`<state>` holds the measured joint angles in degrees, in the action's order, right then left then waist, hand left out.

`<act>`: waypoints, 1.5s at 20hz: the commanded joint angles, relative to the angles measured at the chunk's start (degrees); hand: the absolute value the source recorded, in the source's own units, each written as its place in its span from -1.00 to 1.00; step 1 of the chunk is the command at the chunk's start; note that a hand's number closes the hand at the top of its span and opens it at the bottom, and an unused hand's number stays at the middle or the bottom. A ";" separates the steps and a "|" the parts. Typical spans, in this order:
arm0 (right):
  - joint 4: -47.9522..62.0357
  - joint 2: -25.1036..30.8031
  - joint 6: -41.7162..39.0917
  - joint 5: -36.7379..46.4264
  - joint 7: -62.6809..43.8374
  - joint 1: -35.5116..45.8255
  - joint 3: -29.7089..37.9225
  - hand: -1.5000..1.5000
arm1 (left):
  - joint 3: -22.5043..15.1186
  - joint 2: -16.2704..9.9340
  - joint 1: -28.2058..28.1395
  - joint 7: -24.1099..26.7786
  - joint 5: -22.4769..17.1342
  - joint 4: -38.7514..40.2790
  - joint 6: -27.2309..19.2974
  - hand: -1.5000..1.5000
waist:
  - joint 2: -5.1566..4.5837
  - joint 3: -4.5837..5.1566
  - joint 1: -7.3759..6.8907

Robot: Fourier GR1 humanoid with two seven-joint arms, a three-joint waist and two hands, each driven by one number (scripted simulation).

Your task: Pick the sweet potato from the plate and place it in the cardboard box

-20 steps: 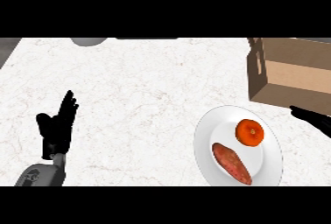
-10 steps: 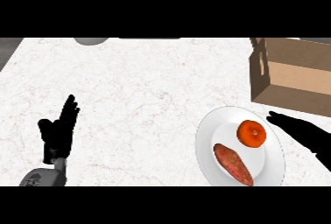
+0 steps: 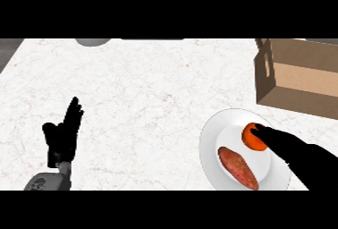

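Sweet potato (image 3: 239,168), oblong and reddish, lies on round white plate (image 3: 214,134).

I count one white plate (image 3: 214,134) on my tabletop (image 3: 152,89). On it lie two foods: one sweet potato (image 3: 239,167) and one round orange fruit (image 3: 252,136). There is one cardboard box (image 3: 300,76), standing open. At the far edge I see one grey round object (image 3: 92,42), only partly in view, so I cannot tell what it is. Two hands of mine show: one left hand (image 3: 63,134) and one right hand (image 3: 297,154).
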<state>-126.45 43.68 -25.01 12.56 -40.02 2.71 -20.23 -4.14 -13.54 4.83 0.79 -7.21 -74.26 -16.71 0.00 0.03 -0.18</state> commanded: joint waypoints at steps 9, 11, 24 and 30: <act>5.85 -14.29 -5.05 12.49 -8.14 3.88 -7.24 -1.00 | 2.49 0.48 0.18 -3.49 0.66 -3.19 2.48 0.00 | 0.01 -0.03 -0.06; -0.17 -14.74 -8.36 10.69 -11.75 0.54 -5.66 -1.00 | 3.02 0.79 1.18 -3.03 1.99 -0.53 2.78 0.00 | 0.04 -0.02 0.27; 10.20 -22.39 -10.77 18.62 -9.97 4.37 -5.17 -1.00 | 3.47 3.37 -2.93 -1.09 4.12 -3.05 3.17 0.00 | 0.02 -0.03 0.00; 10.88 -22.06 -12.24 23.60 -6.27 1.93 -4.89 -1.00 | 4.40 2.53 -1.84 -3.26 5.35 -4.46 3.95 0.00 | 0.06 -0.03 0.13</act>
<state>-114.78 21.75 -34.53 34.01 -45.97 5.75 -25.49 0.39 -10.84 4.88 -1.60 -2.75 -75.69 -13.24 0.01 0.00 -0.08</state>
